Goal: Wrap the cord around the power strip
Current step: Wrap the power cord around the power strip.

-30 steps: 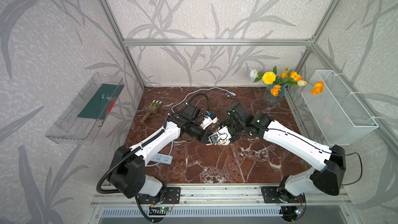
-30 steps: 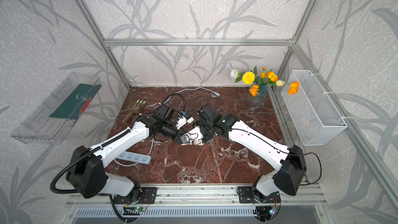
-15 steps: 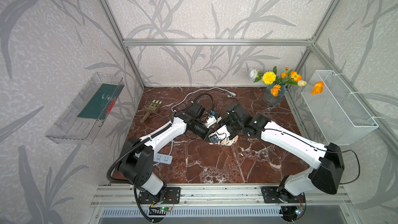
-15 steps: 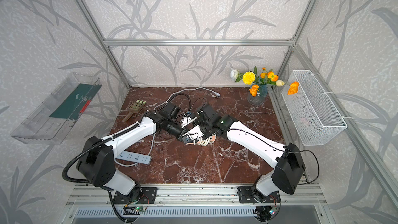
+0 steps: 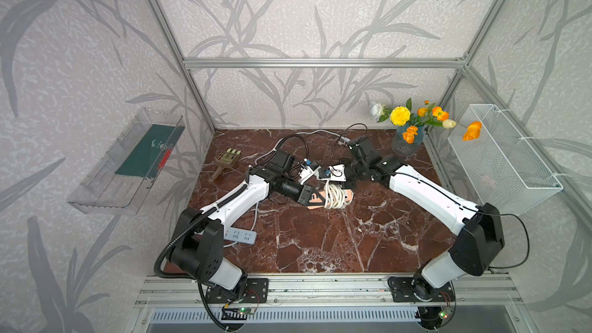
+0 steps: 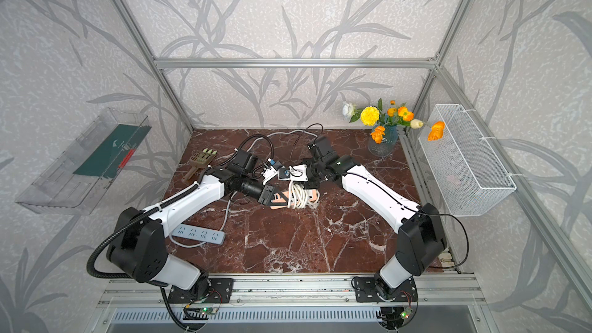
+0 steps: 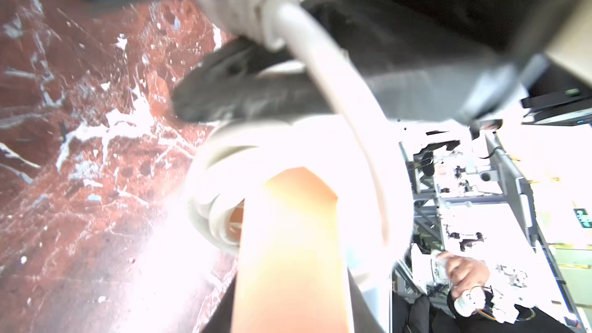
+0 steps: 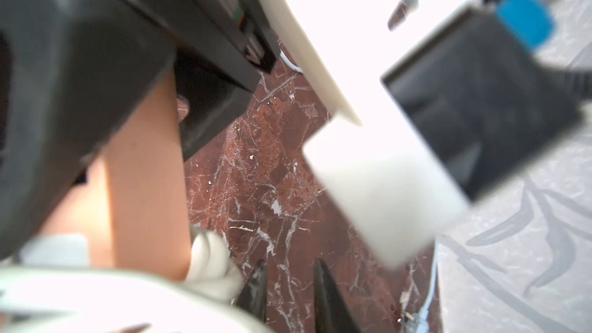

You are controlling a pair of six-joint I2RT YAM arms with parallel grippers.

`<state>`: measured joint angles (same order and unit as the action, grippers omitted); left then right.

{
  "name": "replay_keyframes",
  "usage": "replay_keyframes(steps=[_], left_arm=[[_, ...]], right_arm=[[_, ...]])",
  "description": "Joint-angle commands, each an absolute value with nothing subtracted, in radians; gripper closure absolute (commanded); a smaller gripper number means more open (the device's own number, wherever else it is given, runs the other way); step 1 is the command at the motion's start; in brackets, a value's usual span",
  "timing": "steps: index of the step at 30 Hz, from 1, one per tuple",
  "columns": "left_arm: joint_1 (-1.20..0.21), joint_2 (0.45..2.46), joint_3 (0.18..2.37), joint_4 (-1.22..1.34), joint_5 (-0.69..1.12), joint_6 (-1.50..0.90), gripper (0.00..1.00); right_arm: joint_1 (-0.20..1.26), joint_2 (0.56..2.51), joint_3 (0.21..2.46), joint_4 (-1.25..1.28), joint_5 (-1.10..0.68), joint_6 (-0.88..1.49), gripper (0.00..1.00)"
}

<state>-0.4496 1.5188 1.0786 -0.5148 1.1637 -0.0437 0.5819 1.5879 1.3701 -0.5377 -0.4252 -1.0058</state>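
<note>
Over mid-table, the peach power strip point(image 5: 317, 199) hung in the air with the white cord point(image 5: 333, 196) looped around its middle, and the left gripper point(image 5: 309, 196) was clamped tight on its left end. Just behind, the right gripper point(image 5: 344, 185) hung right over the coils, but honestly couldn't tell if it was gripping anything.

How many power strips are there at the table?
2. The orange power strip, wrapped in white cord, is held up over the middle. The blue-grey power strip lies near the front, beside the left arm. The arms could hide another.
</note>
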Motion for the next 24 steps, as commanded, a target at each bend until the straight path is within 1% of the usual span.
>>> replay_keyframes(steps=[1,5,7,10,17,19,20,21,22,23,24], left_arm=[[-0.46,1.517,1.037,-0.423,1.316,-0.079,1.0],[-0.447,1.527,1.019,-0.393,1.332,-0.097,1.0],[-0.432,1.525,1.009,-0.367,1.345,-0.113,1.0],[-0.429,1.516,1.002,-0.352,1.375,-0.117,1.0],[-0.43,1.504,1.001,-0.309,1.429,-0.144,1.0],[-0.426,1.505,0.997,-0.306,1.431,-0.139,1.0],[-0.417,1.511,0.993,-0.296,1.422,-0.141,1.0],[-0.405,1.519,0.984,-0.261,1.412,-0.167,1.0],[-0.384,1.532,0.974,-0.197,1.396,-0.224,1.0],[-0.368,1.549,0.968,-0.124,1.381,-0.289,1.0],[-0.35,1.575,0.967,-0.049,1.37,-0.36,1.0]], right_arm=[[0.518,1.623,1.403,-0.545,-0.579,-0.883,0.71],[0.485,1.656,1.406,-0.585,-0.68,-0.856,0.7],[0.443,1.677,1.394,-0.59,-0.742,-0.837,0.7],[0.4,1.722,1.378,-0.567,-0.775,-0.822,0.69],[0.37,1.798,1.382,-0.474,-0.852,-0.759,0.68],[0.354,1.814,1.389,-0.496,-0.899,-0.761,0.65],[0.349,1.817,1.392,-0.515,-0.906,-0.769,0.62],[0.345,1.821,1.392,-0.535,-0.9,-0.778,0.61],[0.344,1.822,1.387,-0.543,-0.884,-0.784,0.56],[0.345,1.821,1.379,-0.54,-0.867,-0.78,0.55],[0.344,1.818,1.367,-0.516,-0.844,-0.77,0.5]])
